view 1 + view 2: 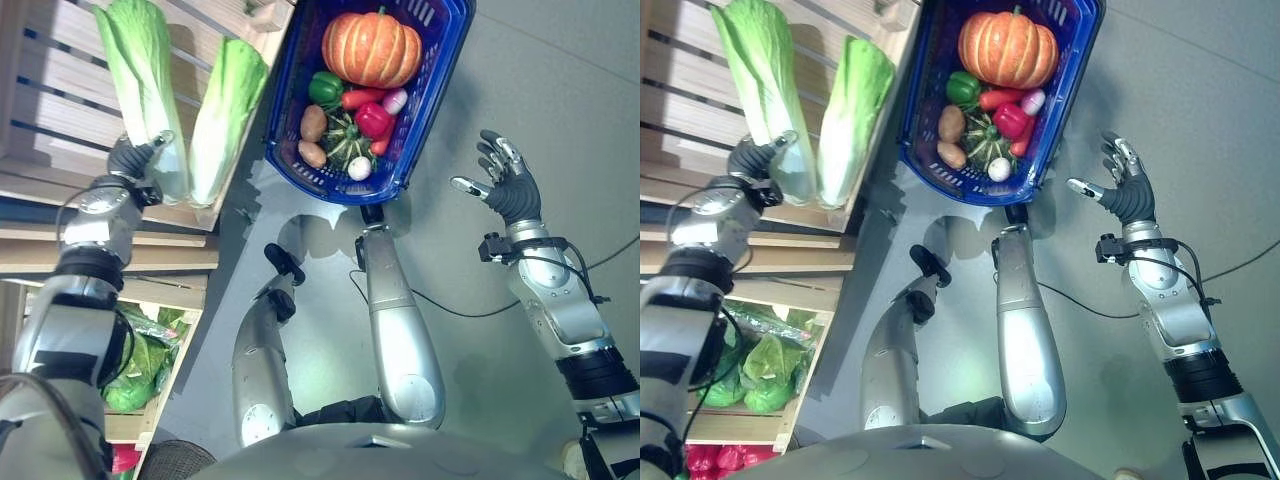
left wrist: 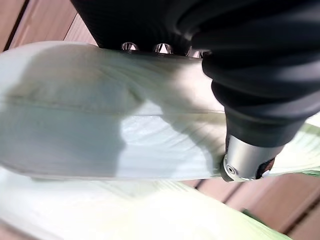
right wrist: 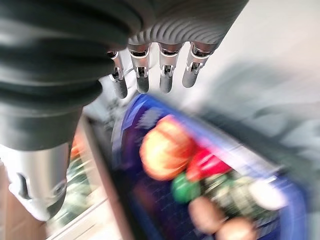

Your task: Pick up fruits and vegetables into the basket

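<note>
While the left hand (image 1: 135, 158) curls round the white base of a napa cabbage (image 1: 140, 80) on the wooden shelf (image 1: 40, 130) left of the blue basket (image 1: 440, 60), the right hand (image 1: 505, 180) hangs spread beside it, so lifting and carrying across to the basket likely come next.

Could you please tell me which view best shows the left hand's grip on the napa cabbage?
The left wrist view: the left hand has fingers and thumb curled round the napa cabbage's pale stalk end. Both eye views show the whole cabbage on the wooden shelf, but the hand sits small there. The right wrist view shows the blue basket instead.
</note>
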Robot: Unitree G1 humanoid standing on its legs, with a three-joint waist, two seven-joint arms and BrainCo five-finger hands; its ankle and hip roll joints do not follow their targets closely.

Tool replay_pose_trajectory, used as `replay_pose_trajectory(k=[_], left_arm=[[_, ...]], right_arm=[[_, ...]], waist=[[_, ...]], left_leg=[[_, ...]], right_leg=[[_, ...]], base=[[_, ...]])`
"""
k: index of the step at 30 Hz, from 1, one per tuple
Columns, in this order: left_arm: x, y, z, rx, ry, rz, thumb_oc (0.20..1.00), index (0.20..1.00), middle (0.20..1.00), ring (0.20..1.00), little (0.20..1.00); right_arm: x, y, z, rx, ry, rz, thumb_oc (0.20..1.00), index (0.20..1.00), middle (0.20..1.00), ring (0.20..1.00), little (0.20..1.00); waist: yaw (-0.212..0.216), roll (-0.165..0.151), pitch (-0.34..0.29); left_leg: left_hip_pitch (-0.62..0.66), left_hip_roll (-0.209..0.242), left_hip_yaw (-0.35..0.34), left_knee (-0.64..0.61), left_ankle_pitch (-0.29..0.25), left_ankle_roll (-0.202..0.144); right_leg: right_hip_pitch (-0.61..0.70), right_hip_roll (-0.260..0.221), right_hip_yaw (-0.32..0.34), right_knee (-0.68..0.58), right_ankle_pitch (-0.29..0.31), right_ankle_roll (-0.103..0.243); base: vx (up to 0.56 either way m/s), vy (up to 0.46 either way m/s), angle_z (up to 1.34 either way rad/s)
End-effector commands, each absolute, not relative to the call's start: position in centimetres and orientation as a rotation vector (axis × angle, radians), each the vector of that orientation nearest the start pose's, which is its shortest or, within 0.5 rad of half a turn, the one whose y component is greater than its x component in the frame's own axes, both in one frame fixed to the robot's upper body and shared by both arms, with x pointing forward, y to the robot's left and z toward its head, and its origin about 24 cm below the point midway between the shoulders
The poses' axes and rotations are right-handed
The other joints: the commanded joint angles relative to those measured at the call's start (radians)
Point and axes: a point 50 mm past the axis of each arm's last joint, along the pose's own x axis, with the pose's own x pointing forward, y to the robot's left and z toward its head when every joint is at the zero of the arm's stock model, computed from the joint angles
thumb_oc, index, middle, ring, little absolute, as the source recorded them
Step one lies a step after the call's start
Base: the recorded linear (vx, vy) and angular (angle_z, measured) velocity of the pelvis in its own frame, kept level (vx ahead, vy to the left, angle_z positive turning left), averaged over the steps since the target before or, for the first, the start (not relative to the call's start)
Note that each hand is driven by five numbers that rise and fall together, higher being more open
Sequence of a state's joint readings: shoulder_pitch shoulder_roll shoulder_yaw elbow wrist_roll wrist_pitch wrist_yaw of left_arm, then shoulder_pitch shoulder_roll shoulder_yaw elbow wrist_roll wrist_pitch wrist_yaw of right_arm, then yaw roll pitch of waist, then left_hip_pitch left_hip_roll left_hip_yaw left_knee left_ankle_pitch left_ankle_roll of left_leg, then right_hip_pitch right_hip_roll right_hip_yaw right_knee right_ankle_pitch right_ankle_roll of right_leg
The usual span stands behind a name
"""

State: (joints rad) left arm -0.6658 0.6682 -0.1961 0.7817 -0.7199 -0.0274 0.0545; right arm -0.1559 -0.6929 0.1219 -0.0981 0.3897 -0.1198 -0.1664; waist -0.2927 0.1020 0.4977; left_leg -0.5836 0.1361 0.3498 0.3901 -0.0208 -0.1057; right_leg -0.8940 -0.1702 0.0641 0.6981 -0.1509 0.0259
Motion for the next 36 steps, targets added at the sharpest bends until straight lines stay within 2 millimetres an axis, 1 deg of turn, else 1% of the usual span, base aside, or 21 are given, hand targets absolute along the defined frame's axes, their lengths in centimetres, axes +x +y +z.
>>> replay_pose_trajectory(k=[1,3,4,6,7,8,12,13,16,17,18,19,21,22,23,25,28,29,36], left_arm=[[35.7,25.1,12.0,-0.106,-0.142,0.168,0.2,0.2,0.2,0.2,0.2],[35.2,24.7,12.5,-0.054,-0.219,0.192,0.2,0.2,0.2,0.2,0.2],[34.7,24.3,13.3,-0.012,-0.285,0.206,0.2,0.2,0.2,0.2,0.2],[34.3,23.6,14.2,0.044,-0.363,0.231,0.2,0.2,0.2,0.2,0.2],[34.0,23.2,15.1,0.062,-0.414,0.239,0.2,0.2,0.2,0.2,0.2],[33.6,22.2,16.0,0.097,-0.481,0.246,0.2,0.2,0.2,0.2,0.2],[33.1,20.4,17.8,0.159,-0.587,0.242,0.2,0.2,0.2,0.2,0.2],[32.9,19.5,18.4,0.211,-0.635,0.23,0.2,0.2,0.2,0.2,0.2],[32.9,18.5,19.4,0.284,-0.695,0.212,0.2,0.2,0.2,0.2,0.2],[32.8,18.3,19.6,0.301,-0.716,0.209,0.2,0.2,0.2,0.2,0.2],[32.6,17.6,20.3,0.359,-0.766,0.202,0.2,0.2,0.2,0.2,0.2],[32.5,17.4,20.4,0.376,-0.778,0.198,0.2,0.2,0.2,0.2,0.2],[32.3,16.6,21.5,0.449,-0.848,0.186,0.2,0.2,0.2,0.2,0.2],[32.3,16.5,21.5,0.459,-0.855,0.184,0.2,0.2,0.2,0.2,0.2],[32.2,16.2,21.7,0.487,-0.876,0.179,0.2,0.2,0.2,0.2,0.2],[32.1,15.2,22.2,0.536,-0.917,0.147,0.2,0.2,0.2,0.2,0.2],[32.1,14.0,22.4,0.598,-0.952,0.112,0.2,0.2,0.2,0.2,0.2],[32.1,13.9,22.4,0.601,-0.954,0.111,0.2,0.2,0.2,0.2,0.2],[32.1,11.8,22.5,0.728,-1.011,0.033,0.2,0.2,0.2,0.2,0.2]], right_arm=[[26.6,-21.4,18.1,-0.288,-0.533,0.118,1.0,1.0,1.0,1.0,1.0],[26.8,-20.8,18.8,-0.261,-0.553,0.151,1.0,1.0,1.0,1.0,1.0],[27.0,-20.3,19.3,-0.213,-0.563,0.173,1.0,1.0,1.0,1.0,1.0],[27.2,-19.5,20.0,-0.153,-0.587,0.209,1.0,1.0,1.0,1.0,1.0],[27.3,-18.8,20.4,-0.116,-0.605,0.229,1.0,1.0,1.0,1.0,1.0],[27.7,-17.6,21.0,-0.054,-0.619,0.256,1.0,1.0,1.0,1.0,1.0],[28.1,-14.9,22.2,0.063,-0.635,0.324,1.0,1.0,1.0,1.0,1.0],[28.2,-13.6,22.7,0.122,-0.646,0.364,1.0,1.0,1.0,1.0,1.0],[28.3,-11.7,23.3,0.206,-0.64,0.41,1.0,1.0,1.0,1.0,1.0],[28.3,-11.4,23.3,0.228,-0.632,0.421,1.0,1.0,1.0,1.0,1.0],[28.4,-10.4,23.4,0.283,-0.615,0.446,1.0,1.0,1.0,1.0,1.0],[28.5,-10.1,23.4,0.299,-0.609,0.453,1.0,1.0,1.0,1.0,1.0],[28.6,-8.8,23.1,0.427,-0.543,0.496,1.0,1.0,1.0,1.0,1.0],[28.6,-8.7,23.1,0.44,-0.535,0.5,1.0,1.0,1.0,1.0,1.0],[28.8,-8.2,22.8,0.494,-0.508,0.517,1.0,1.0,1.0,1.0,1.0],[28.9,-7.3,22.3,0.573,-0.48,0.526,1.0,1.0,1.0,1.0,1.0],[28.9,-6.5,22.2,0.612,-0.451,0.545,1.0,1.0,1.0,1.0,1.0],[28.9,-6.4,22.2,0.614,-0.449,0.546,1.0,1.0,1.0,1.0,1.0],[29.7,-4.8,21.1,0.72,-0.3,0.556,1.0,1.0,1.0,1.0,1.0]], waist=[[0.002,-0.014,0.022],[0.019,-0.009,0.022],[0.034,-0.008,0.022],[0.051,-0.006,0.022],[0.065,-0.006,0.022],[0.087,-0.005,0.022],[0.125,-0.011,0.022],[0.142,-0.018,0.022],[0.166,-0.031,0.022],[0.172,-0.035,0.022],[0.186,-0.046,0.022],[0.19,-0.05,0.022],[0.21,-0.07,0.022],[0.211,-0.071,0.022],[0.217,-0.078,0.022],[0.232,-0.091,0.022],[0.24,-0.101,0.022],[0.24,-0.101,0.022],[0.256,-0.117,0.022]], left_leg=[[-0.001,0.001,-0.014,0.105,-0.098,0.018],[0.017,-0.003,-0.021,0.101,-0.099,0.02],[0.035,-0.005,-0.029,0.101,-0.098,0.02],[0.051,-0.009,-0.035,0.094,-0.097,0.022],[0.064,-0.012,-0.042,0.091,-0.098,0.023],[0.079,-0.017,-0.055,0.089,-0.098,0.025],[0.103,-0.02,-0.07,0.088,-0.097,0.03],[0.1,-0.019,-0.069,0.082,-0.073,0.041],[0.118,-0.019,-0.084,0.081,-0.072,0.044],[0.121,-0.019,-0.087,0.082,-0.072,0.044],[0.13,-0.018,-0.096,0.082,-0.072,0.047],[0.133,-0.018,-0.099,0.082,-0.072,0.047],[0.143,-0.016,-0.111,0.082,-0.071,0.051],[0.143,-0.016,-0.112,0.082,-0.071,0.051],[0.145,-0.014,-0.115,0.082,-0.07,0.052],[0.156,-0.014,-0.126,0.084,-0.07,0.056],[0.169,-0.012,-0.132,0.082,-0.07,0.058],[0.17,-0.012,-0.132,0.081,-0.07,0.058],[0.203,-0.014,-0.143,0.077,-0.072,0.059]], right_leg=[[0.081,0.009,-0.059,-0.079,-0.02,0.01],[0.106,0.004,-0.068,-0.084,-0.024,0.01],[0.133,-0.001,-0.077,-0.087,-0.027,0.008],[0.159,-0.006,-0.088,-0.093,-0.029,0.008],[0.179,-0.008,-0.095,-0.095,-0.031,0.008],[0.207,-0.009,-0.105,-0.098,-0.033,0.007],[0.253,-0.013,-0.128,-0.106,-0.032,0.004],[0.262,-0.014,-0.145,-0.118,-0.006,-0.003],[0.298,-0.016,-0.165,-0.129,0.001,-0.002],[0.304,-0.017,-0.169,-0.131,0.002,-0.002],[0.324,-0.017,-0.18,-0.135,0.006,-0.001],[0.33,-0.016,-0.183,-0.137,0.007,0.0],[0.356,-0.015,-0.2,-0.145,0.014,0.002],[0.358,-0.015,-0.202,-0.146,0.015,0.002],[0.364,-0.015,-0.207,-0.147,0.017,0.002],[0.387,-0.013,-0.218,-0.151,0.021,0.004],[0.41,-0.014,-0.23,-0.16,0.025,0.008],[0.411,-0.014,-0.231,-0.16,0.025,0.009],[0.461,-0.013,-0.247,-0.181,0.03,0.013]], base=[[-0.02,-0.047,0.2],[-0.02,-0.055,0.22],[-0.01,-0.075,0.16],[-0.01,-0.081,0.13],[-0.02,-0.127,0.11],[-0.02,-0.139,0.1],[-0.04,-0.136,0.17],[-0.1,-0.178,0.19],[-0.04,-0.151,0.2],[-0.01,-0.173,0.22],[-0.01,-0.146,0.19],[0.0,-0.194,0.24],[-0.01,-0.16,0.18],[-0.01,-0.121,0.09],[-0.01,-0.115,0.09],[0.0,-0.156,0.1],[0.0,-0.09,0.17],[0.0,-0.059,0.12],[0.01,-0.058,0.04]])
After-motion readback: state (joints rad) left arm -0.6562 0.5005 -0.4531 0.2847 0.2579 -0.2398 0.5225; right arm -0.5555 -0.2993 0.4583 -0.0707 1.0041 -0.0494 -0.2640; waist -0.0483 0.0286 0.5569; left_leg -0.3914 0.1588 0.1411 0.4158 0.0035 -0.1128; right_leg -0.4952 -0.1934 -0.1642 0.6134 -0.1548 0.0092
